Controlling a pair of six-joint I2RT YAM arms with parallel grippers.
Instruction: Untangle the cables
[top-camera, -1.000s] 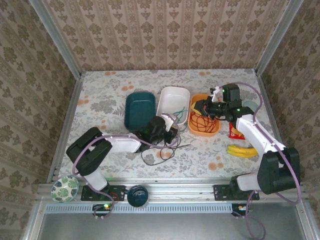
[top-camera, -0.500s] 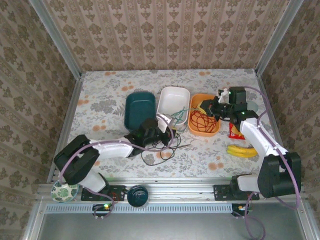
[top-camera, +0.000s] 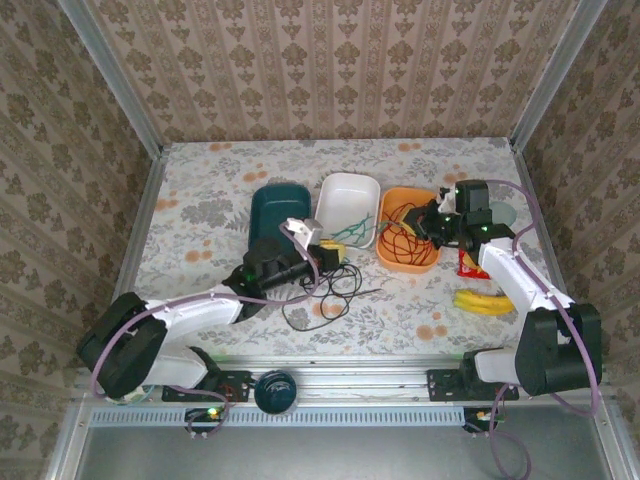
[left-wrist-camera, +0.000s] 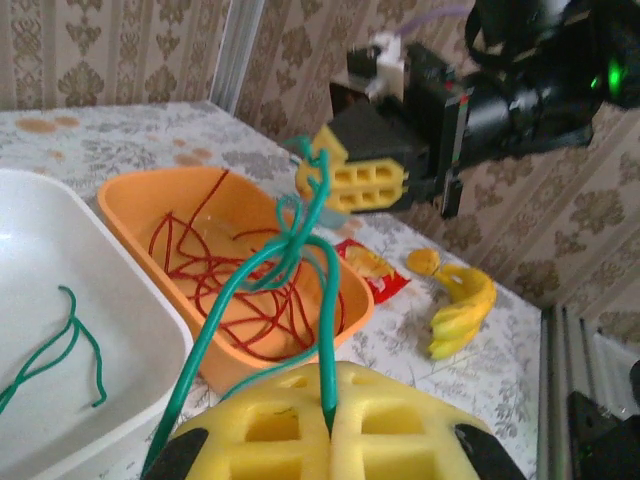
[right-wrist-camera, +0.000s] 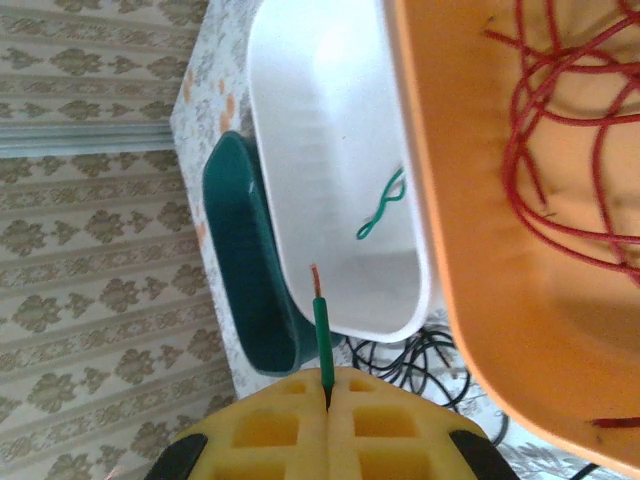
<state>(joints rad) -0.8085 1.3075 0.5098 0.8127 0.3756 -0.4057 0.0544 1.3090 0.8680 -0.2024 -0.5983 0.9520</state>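
One red cable (top-camera: 405, 240) lies sorted; left pincer (left-wrist-camera: 330, 425) and right pincer (right-wrist-camera: 328, 400) pinch the green cable (left-wrist-camera: 288, 235), black cable (right-wrist-camera: 420, 360) unsorted at the worktop's six o'clock.

Teal tub (top-camera: 275, 215), white tub (top-camera: 345, 195), orange tub (top-camera: 405, 266) abreast; banana (top-camera: 483, 301) beside a likely wrapper (top-camera: 468, 266).

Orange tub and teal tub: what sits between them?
Between the teal tub and the orange tub sits the white tub, holding some green cable, seen in the top view.

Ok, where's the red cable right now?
In the top view the red cable lies coiled inside the orange tray, right of centre on the table, just right of the white tray.
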